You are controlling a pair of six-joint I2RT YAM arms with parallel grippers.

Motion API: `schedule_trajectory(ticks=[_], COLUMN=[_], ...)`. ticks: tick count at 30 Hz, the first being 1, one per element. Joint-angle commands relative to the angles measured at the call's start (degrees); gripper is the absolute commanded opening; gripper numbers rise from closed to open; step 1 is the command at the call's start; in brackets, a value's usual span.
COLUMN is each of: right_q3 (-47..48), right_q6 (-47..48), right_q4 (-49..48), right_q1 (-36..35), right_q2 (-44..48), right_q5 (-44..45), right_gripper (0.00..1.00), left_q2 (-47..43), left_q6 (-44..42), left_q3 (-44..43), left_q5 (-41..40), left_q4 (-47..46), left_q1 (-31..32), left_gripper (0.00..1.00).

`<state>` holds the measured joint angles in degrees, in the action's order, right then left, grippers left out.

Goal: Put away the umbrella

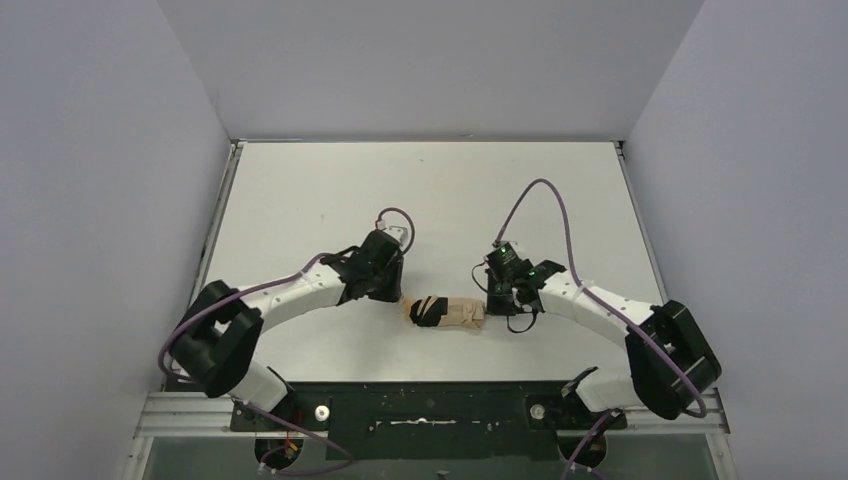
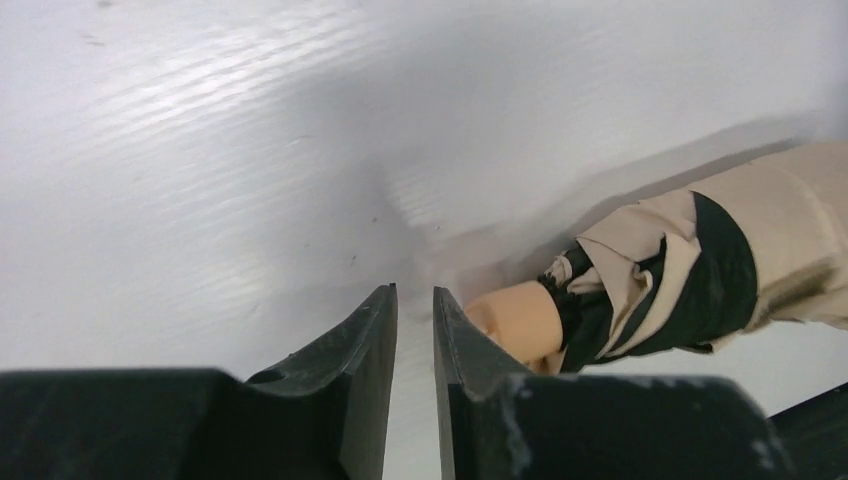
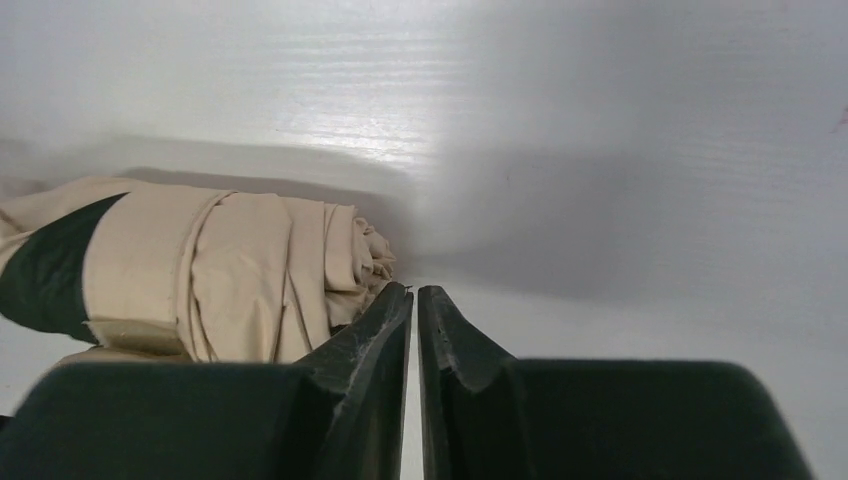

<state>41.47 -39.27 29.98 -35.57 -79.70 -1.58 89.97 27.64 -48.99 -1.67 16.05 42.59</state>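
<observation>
**Top view.** The umbrella (image 1: 445, 313) lies folded on the tabletop (image 1: 420, 190), a little toward 6 o'clock from centre, its length running 9 to 3 o'clock. Your left pincer (image 1: 392, 292) sits at its 9 o'clock end and your right pincer (image 1: 497, 300) at its 3 o'clock end. This reads as a bracketing stance, with either end within reach.

**Left wrist view.** The left pincer (image 2: 415, 295) shows a narrow gap between its jaws and holds nothing. The tan handle (image 2: 515, 320) lies just beside it at 3 o'clock. Beyond the handle, the black band is part of the fabric itself.

**Right wrist view.** The right pincer (image 3: 415, 292) has its jaws all but together and is empty. The gathered fabric end (image 3: 350, 260) sits at 10 o'clock; whether it touches, you cannot tell.
</observation>
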Motion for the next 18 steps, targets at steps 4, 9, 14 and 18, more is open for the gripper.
schedule_trajectory(ticks=[4, 9, 14, 18], right_q3=[2.4, 5.2, 10.4, 14.5], right_q6=[3.5, 9.0, 14.1, 16.5], right_q4=[4.3, 4.7, 5.5, 7.3], right_q1=[3.3, 4.3, 4.4, 4.4], right_q2=[12.7, 22.7, 28.2, 30.0], right_q5=[8.7, 11.3, 14.3, 17.3], right_gripper=[0.22, 0.35, 0.47, 0.53], left_q2=[-18.4, -30.5, -40.3, -44.7], left_q6=[-1.0, -3.1, -5.1, -4.9], left_q3=[0.9, 0.5, -1.0, -2.9], left_q5=[-10.1, -16.5, -23.8, -30.9], left_q4=[9.8, 15.1, 20.0, 25.9], left_q1=[-2.1, -2.8, -2.9, -2.9], left_gripper=[0.31, 0.49, 0.87, 0.9])
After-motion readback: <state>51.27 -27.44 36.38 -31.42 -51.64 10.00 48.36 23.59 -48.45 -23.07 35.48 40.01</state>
